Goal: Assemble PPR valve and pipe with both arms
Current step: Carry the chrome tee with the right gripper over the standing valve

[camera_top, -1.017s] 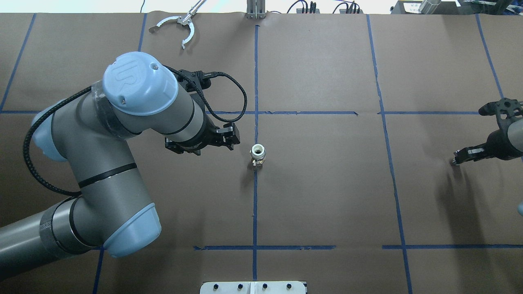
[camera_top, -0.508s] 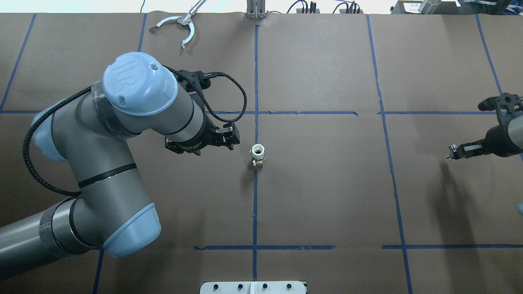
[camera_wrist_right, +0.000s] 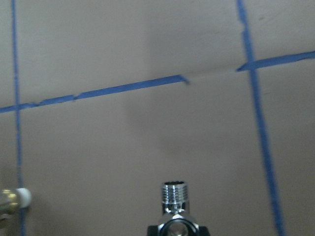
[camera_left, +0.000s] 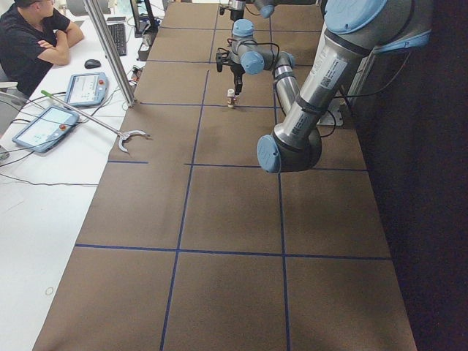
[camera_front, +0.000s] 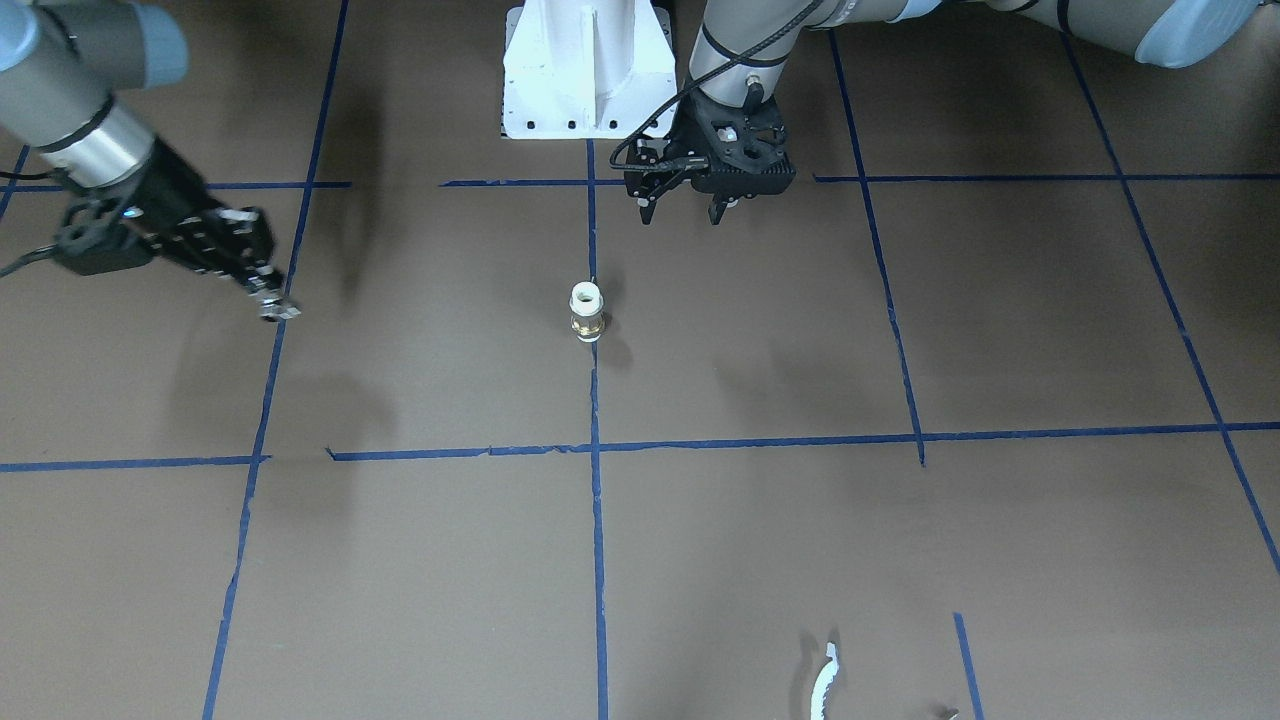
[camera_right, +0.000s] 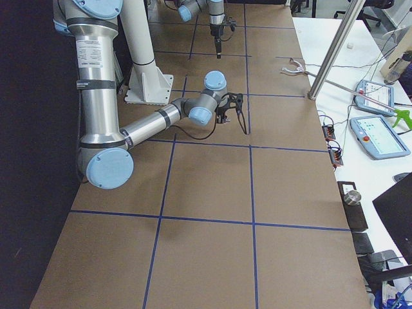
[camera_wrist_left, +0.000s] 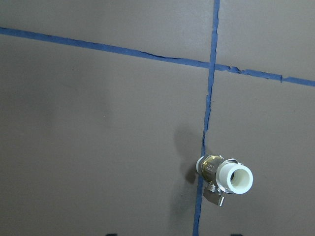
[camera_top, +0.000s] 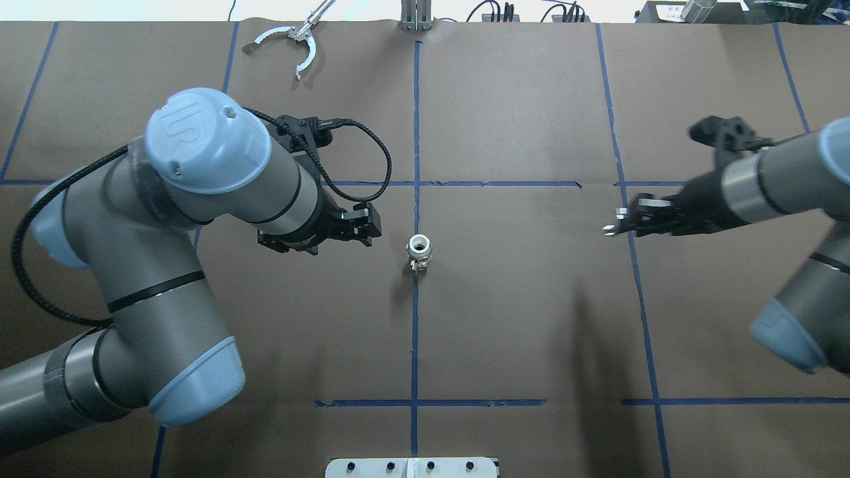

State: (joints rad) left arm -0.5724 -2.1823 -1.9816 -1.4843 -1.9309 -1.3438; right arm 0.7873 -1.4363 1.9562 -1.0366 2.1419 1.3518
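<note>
A small brass valve (camera_top: 419,252) with a white plastic socket on top and a little metal lever stands upright on the brown paper-covered counter (camera_top: 531,299), right on a blue tape line (camera_top: 415,345) near the middle. The left gripper (camera_front: 681,212) hangs just beside it, apart from it, its black fingers spread and empty. The right gripper (camera_top: 617,224) is well off to the other side, its fingers clamped on a short chrome threaded pipe piece (camera_wrist_right: 175,196) whose threaded end sticks out ahead of them. The valve looks not yet grasped, so the joining has hardly begun. The risk lies in the valve's narrow footing: if the left fingers close off-centre or brush the lever, it will likely tip or skid along the paper. The chrome piece seems held only by its rear end, so a push against the socket could twist it in the grip. If the two axes meet at an angle, the thread may jam or cross rather than seat.
</note>
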